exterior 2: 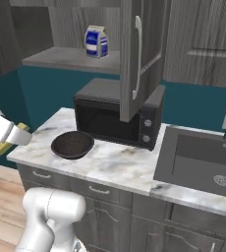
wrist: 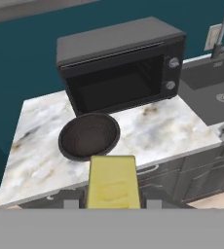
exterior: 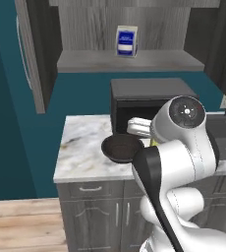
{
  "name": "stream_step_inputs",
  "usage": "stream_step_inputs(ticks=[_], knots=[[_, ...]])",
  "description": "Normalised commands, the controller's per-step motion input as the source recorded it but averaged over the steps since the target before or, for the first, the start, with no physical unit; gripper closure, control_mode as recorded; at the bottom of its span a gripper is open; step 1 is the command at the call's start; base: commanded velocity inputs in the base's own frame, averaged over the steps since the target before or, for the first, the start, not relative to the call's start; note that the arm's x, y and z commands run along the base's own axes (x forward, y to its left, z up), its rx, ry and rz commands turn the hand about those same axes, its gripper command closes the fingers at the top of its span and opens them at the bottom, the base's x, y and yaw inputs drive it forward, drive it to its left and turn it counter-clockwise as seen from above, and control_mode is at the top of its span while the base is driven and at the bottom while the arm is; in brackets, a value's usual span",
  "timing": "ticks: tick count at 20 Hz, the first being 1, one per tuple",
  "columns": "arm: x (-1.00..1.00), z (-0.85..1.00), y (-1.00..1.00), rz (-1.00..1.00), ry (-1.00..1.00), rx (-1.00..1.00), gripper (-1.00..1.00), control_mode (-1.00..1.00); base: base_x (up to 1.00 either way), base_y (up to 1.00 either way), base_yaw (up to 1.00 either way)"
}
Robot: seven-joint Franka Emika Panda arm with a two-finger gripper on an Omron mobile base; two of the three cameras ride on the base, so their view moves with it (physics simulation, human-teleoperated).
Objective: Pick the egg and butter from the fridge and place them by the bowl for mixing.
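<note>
Butter [wrist: 112,183], clamped between the gripper's [wrist: 113,203] fingers at lower centre, points lengthwise toward the bowl [wrist: 89,135] directly above it on the counter [wrist: 172,129].

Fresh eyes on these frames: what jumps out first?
The yellow butter held in the gripper, low in the hand view, short of the marble counter. Beyond it, the dark bowl sits on the counter in front of the black microwave. A blue-and-white carton stands on the shelf above.
</note>
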Motion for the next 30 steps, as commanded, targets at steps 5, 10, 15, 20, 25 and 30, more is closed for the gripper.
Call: stream_step_inputs(ticks=[5, 10, 15, 20, 25, 30], knots=[[0.00, 0.00, 0.00, 0.00, 0.00, 0.00, 1.00, 1.00, 0.05, -0.21, -0.09], [0.00, 0.00, 0.00, 0.00, 0.00, 0.00, 1.00, 1.00, -0.10, -0.38, -0.01], [0.00, 0.00, -0.03, 0.00, 0.00, 0.00, 1.00, -1.00, -0.02, -0.09, -0.01], [0.02, 0.00, -0.12, 0.00, 0.00, 0.00, 1.00, -1.00, 0.00, 0.00, 0.00], [0.07, -0.01, -0.12, 0.00, 0.00, 0.00, 1.00, -1.00, 0.00, 0.00, 0.00], [0.18, -0.07, -0.10, 0.00, 0.02, 0.00, 1.00, -1.00, 0.00, 0.00, 0.00]])
